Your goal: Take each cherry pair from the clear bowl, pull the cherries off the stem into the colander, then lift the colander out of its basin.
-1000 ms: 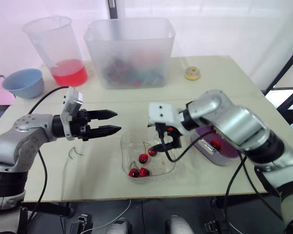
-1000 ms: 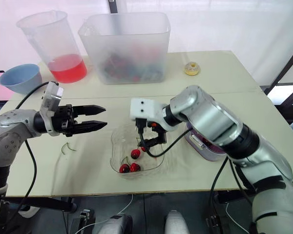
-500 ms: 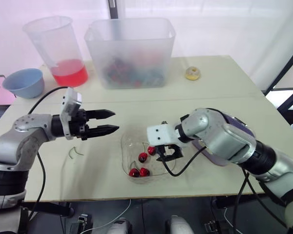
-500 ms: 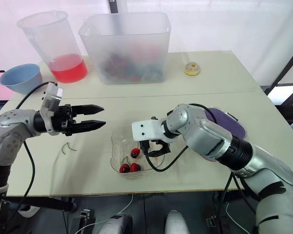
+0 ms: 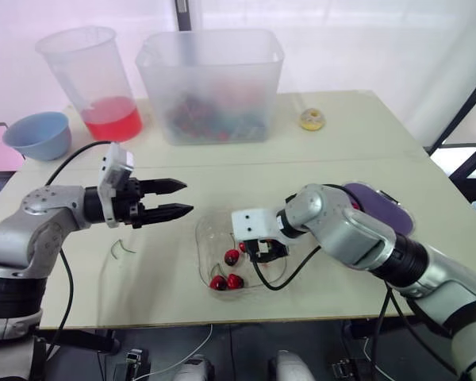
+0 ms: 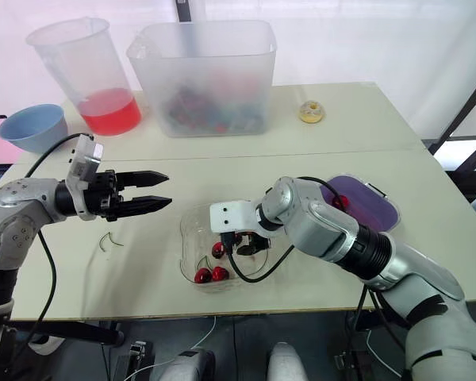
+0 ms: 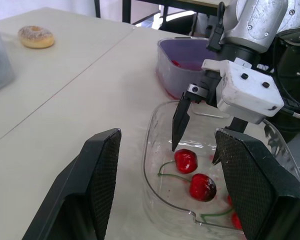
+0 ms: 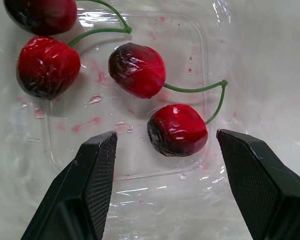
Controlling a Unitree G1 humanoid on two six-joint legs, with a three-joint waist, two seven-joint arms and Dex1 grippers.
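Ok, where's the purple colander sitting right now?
In the right eye view, the colander sits on the robot's right half of the table, just right of the clear bowl.

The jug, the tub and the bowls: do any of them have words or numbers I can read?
None: no word, number or sign can be read anywhere.
The jug, tub, clear bowl and blue bowl look plain; any measuring marks on the jug are too faint to read.
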